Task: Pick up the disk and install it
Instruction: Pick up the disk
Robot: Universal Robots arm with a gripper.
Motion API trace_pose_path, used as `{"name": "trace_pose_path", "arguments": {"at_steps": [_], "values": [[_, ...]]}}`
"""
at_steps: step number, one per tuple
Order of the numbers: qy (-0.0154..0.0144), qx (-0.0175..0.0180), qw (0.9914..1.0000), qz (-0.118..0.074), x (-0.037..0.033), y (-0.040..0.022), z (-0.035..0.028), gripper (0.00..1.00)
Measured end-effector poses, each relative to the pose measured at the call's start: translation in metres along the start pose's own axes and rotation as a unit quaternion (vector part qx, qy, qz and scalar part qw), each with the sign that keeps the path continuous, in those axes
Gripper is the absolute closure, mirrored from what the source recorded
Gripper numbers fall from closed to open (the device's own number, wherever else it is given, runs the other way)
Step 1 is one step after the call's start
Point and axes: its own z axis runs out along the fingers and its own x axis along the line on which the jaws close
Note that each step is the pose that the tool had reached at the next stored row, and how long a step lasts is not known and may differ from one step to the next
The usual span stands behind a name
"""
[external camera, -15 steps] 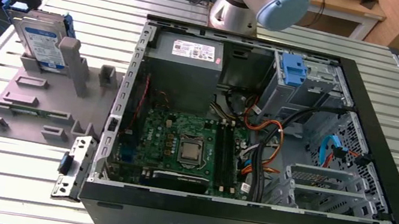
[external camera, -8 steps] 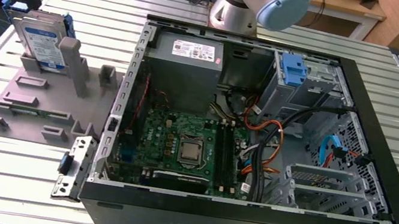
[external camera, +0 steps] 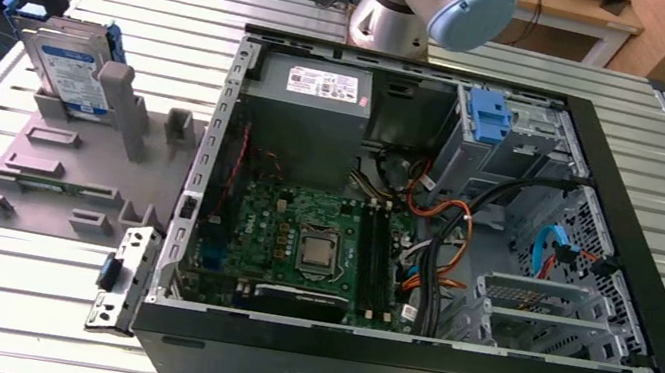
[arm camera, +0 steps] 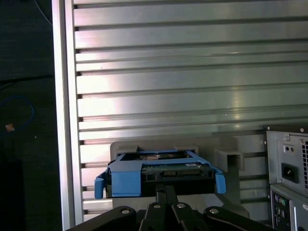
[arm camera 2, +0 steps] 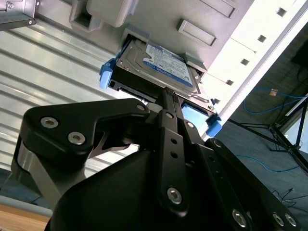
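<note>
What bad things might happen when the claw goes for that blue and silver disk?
1. The disk stands upright in a slot of the grey holder, with the claw right at its edge. An off-centre grab might tilt or jam it.
2. The holder sits near the edge of the table; a dropped disk might fall to the floor.
3. Loose cables crowd the open computer case; the disk might snag there.
</note>
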Motion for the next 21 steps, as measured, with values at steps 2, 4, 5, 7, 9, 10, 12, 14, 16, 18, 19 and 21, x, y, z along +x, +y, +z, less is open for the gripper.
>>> {"name": "trace_pose_path", "arguments": {"at_steps": [2,4,5,7,9,10,12,14,16,18,19,21], "values": [[0.0,0.0,1.0,0.0,0.0,0.0,0.0,0.89],[0.0,0.0,1.0,0.0,0.0,0.0,0.0,0.89],[0.0,0.0,1.0,0.0,0.0,0.0,-0.0001,0.89],[0.0,0.0,1.0,0.0,0.0,0.0,-0.0001,0.89],[0.0,0.0,1.0,0.0,0.0,0.0,-0.0001,0.89],[0.0,0.0,1.0,0.001,0.0,0.0,-0.0001,0.89],[-0.0002,0.0002,0.99998,0.006,0.0,0.0,-0.0001,0.89],[-0.0005,0.0004,0.99987,0.016,0.0,0.0,-0.0001,0.89],[-0.0008,0.0006,0.99969,0.025,0.0,0.0,-0.0001,0.89],[-0.0008,0.0006,0.99968,0.025,0.0,0.0,-0.0001,0.89],[-0.0008,0.0006,0.99968,0.025,0.0,0.0,-0.0001,0.89],[-0.0008,0.0006,0.99968,0.025,0.0,0.0,-0.0001,0.89]]}}
